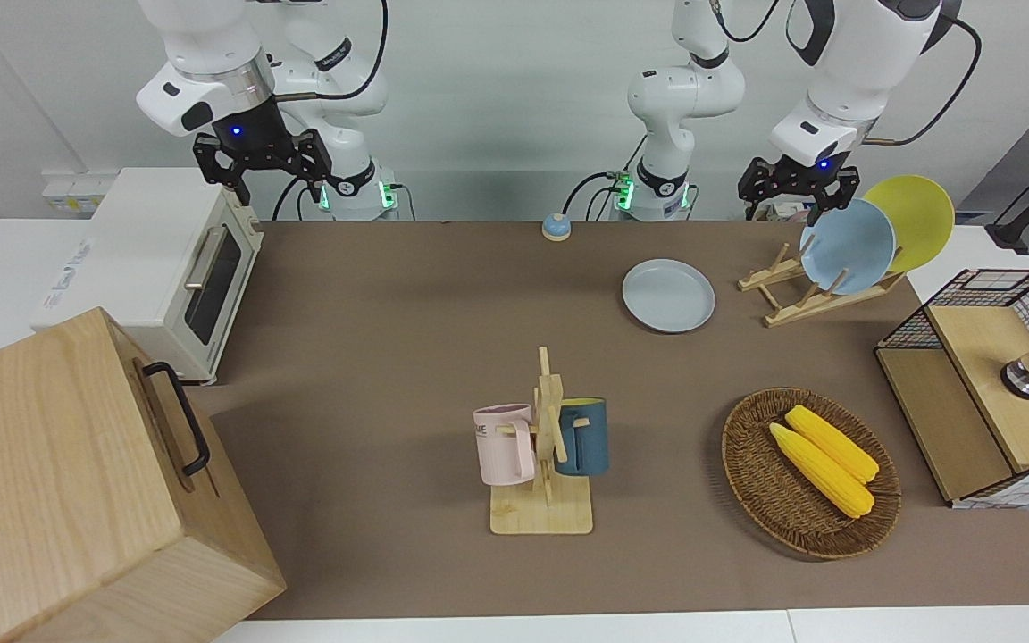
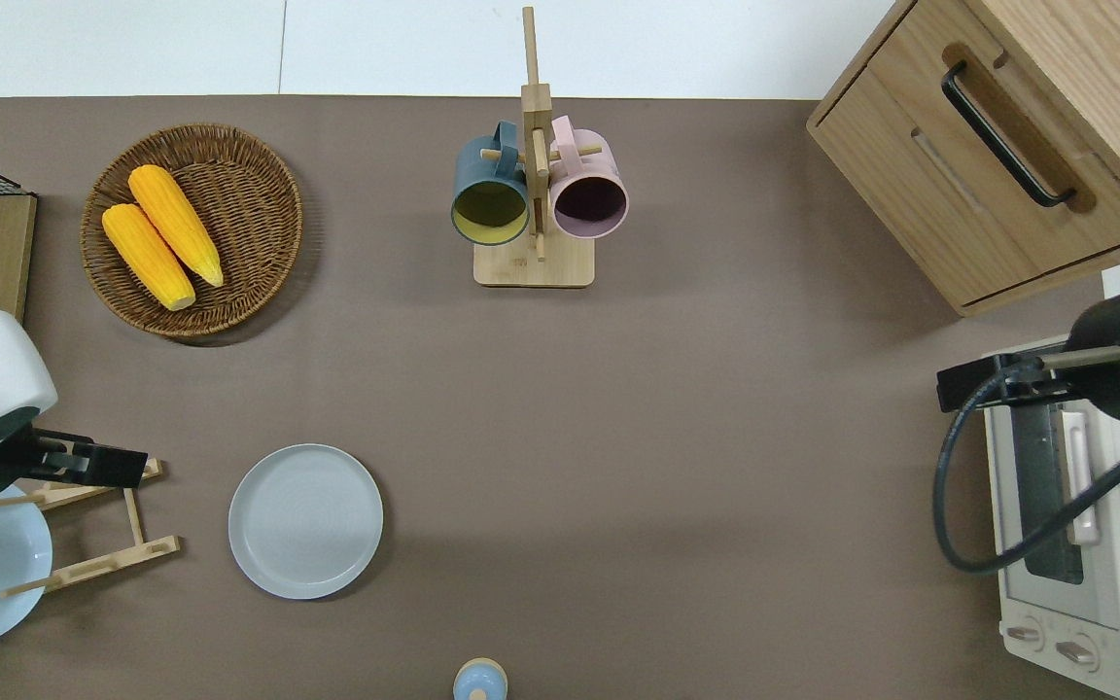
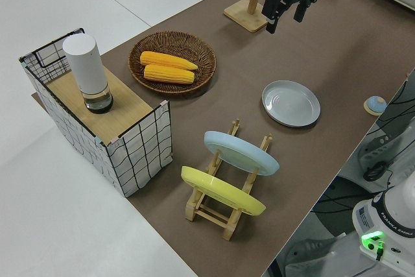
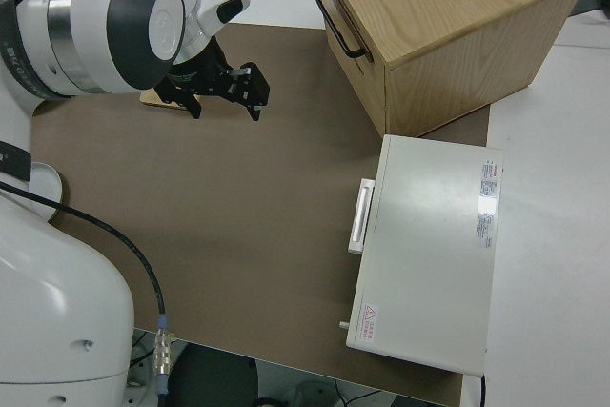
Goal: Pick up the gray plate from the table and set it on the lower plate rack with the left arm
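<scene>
The left pincer (image 1: 798, 192) hung over the rack (image 1: 814, 288), fingers apart and empty; the right arm was parked. The gray plate (image 1: 668, 295) lay flat on the worktop (image 1: 389, 339) beside the rack. Little writing was legible.

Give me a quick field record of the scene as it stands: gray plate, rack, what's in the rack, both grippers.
gray plate: flat on the table, beside the lower plate rack, toward the right arm's end from it
lower plate rack: holds two plates, free slots at the end toward the gray plate
sky-blue plate: standing in the rack
yellow plate: standing in the rack next to the sky-blue one
left gripper: open, empty, over the rack
right gripper: open, parked
task status: gray plate not yet picked
</scene>
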`<act>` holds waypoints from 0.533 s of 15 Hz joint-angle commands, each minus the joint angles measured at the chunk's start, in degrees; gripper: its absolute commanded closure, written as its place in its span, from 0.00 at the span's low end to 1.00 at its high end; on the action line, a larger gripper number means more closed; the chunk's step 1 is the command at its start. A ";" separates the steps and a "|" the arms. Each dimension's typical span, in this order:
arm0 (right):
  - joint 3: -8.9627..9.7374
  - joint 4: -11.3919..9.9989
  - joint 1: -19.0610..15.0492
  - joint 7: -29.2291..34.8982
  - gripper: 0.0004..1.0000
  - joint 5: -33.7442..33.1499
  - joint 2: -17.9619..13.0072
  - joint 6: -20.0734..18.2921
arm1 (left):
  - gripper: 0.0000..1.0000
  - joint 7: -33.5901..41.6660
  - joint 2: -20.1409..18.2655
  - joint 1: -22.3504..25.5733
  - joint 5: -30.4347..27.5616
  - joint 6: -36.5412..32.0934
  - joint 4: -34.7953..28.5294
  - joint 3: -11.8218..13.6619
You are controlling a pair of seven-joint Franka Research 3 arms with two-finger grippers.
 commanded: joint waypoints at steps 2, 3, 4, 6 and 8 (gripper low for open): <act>0.38 0.35 -0.41 0.01 0.01 0.43 -0.14 -0.83 | 0.01 -0.60 -1.21 -0.41 -0.47 -1.06 -0.38 0.09; 0.38 0.35 -0.41 0.01 0.01 0.43 -0.14 -0.83 | 0.01 -0.60 -1.21 -0.41 -0.47 -1.06 -0.55 0.09; 0.38 0.35 -0.41 -0.08 0.01 0.43 -0.14 -0.83 | 0.01 -0.60 -1.30 -0.33 -0.55 -1.24 -0.64 0.17; 0.38 0.35 -0.41 -0.08 0.01 0.43 -0.14 -0.83 | 0.01 -0.51 -1.56 -0.32 -1.17 -2.12 -0.73 0.35; 0.38 0.35 -0.41 -0.08 0.01 0.43 -0.14 -0.83 | 0.00 -0.34 -1.65 -0.32 -1.26 -2.47 -0.90 0.35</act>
